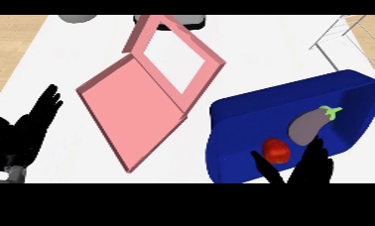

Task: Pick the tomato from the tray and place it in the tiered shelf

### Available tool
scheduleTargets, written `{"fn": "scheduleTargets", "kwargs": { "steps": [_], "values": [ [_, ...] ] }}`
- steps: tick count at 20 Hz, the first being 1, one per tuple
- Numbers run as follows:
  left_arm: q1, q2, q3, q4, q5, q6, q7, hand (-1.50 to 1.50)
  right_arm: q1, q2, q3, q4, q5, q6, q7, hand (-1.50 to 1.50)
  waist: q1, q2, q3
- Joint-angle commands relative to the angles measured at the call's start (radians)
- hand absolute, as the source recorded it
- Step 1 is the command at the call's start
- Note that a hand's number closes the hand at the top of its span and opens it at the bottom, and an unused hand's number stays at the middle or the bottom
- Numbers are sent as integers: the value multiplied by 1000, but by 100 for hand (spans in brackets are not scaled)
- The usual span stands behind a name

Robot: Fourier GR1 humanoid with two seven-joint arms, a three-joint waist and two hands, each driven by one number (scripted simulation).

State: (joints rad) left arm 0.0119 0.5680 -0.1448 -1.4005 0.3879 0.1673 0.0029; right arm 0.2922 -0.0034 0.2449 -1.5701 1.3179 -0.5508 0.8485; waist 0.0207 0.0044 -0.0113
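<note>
Right hand (309,171) is hovering open at the blue tray (242,117), fingers straight and gripping nothing. Tomato (275,150) is lying in the tray between thumb and fingers, eggplant (310,125) just beyond the fingertips. Tomato is probably light, smooth, round and squashable, so take it across its widest sides. Left hand (29,131) is resting open. No readable writing.

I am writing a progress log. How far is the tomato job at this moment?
Done: nothing yet; the tomato lies in the blue tray near the eggplant. In hand: the right hand, open, is at the tomato, not gripping. Remaining: grasp, lift, place in the tiered shelf.
</note>
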Motion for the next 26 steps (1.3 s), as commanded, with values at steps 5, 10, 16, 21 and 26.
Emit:
{"fn": "scheduleTargets", "kwargs": {
  "steps": [5,10,16,21,26],
  "values": [
    [-59,-52,38,95,-25,-24,1,0,-272,3,0,-37,85,338,225,-150,-20,-3,11],
    [34,-66,82,-17,-63,-47,30,0,-239,3,135,95,107,141,286,-150,-16,-5,11],
    [25,-56,133,-24,-87,-93,71,0,-314,3,-44,192,23,154,150,-150,-16,-4,12],
    [49,-110,114,-97,-114,-59,125,0,-366,3,-62,263,-49,114,118,150,-13,-4,12],
    [-3,-134,138,38,-128,-93,40,0,-307,-9,-17,239,20,144,99,150,-20,-3,11]
  ]
}}
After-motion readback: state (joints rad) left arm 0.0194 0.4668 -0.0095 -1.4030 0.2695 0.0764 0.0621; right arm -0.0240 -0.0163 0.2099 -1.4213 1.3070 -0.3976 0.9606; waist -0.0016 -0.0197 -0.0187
